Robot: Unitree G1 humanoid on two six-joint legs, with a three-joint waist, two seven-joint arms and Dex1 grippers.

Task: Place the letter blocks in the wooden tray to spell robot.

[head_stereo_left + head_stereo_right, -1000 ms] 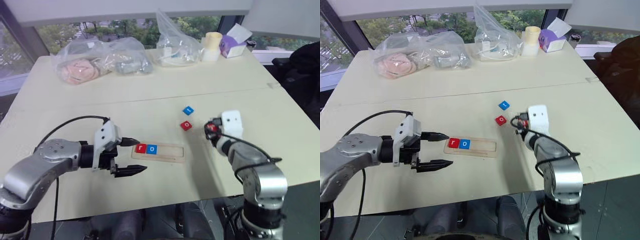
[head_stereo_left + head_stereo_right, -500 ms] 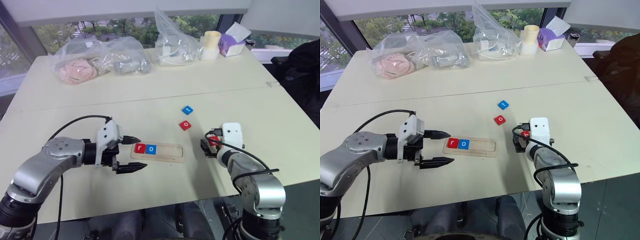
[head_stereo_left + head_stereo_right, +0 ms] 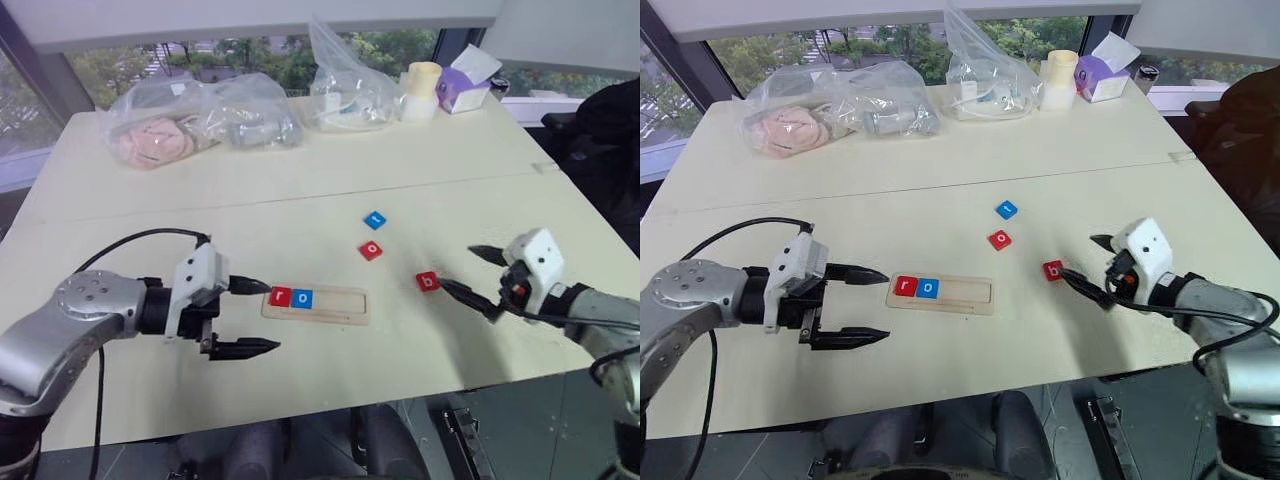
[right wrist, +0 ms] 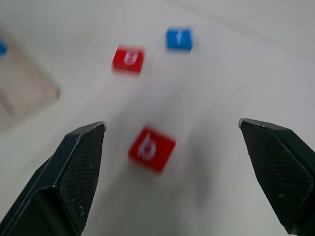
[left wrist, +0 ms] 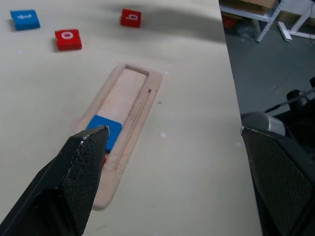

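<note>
The wooden tray (image 3: 340, 303) lies near the table's front edge. A red r block (image 3: 281, 296) and a blue o block (image 3: 303, 298) sit side by side at its left end. Three more letter blocks lie loose on the table: a red b (image 3: 427, 282) right of the tray, and a red o (image 3: 371, 250) and a blue t (image 3: 375, 219) behind it. My right gripper (image 3: 458, 268) hovers open just right of the red b, empty. Just left of the tray, my left gripper (image 3: 272, 317) is open and empty too.
Clear plastic bags (image 3: 195, 125) with soft items lie at the table's back left, and another bag (image 3: 350, 90) at the back middle. A pale cup stack (image 3: 424, 92) and a purple tissue box (image 3: 462, 85) stand at the back right. A seam (image 3: 400, 190) crosses the table.
My right gripper has opened, leaving the red b block on the table, and swung away to the right. The left gripper has drawn back slightly to the left.
</note>
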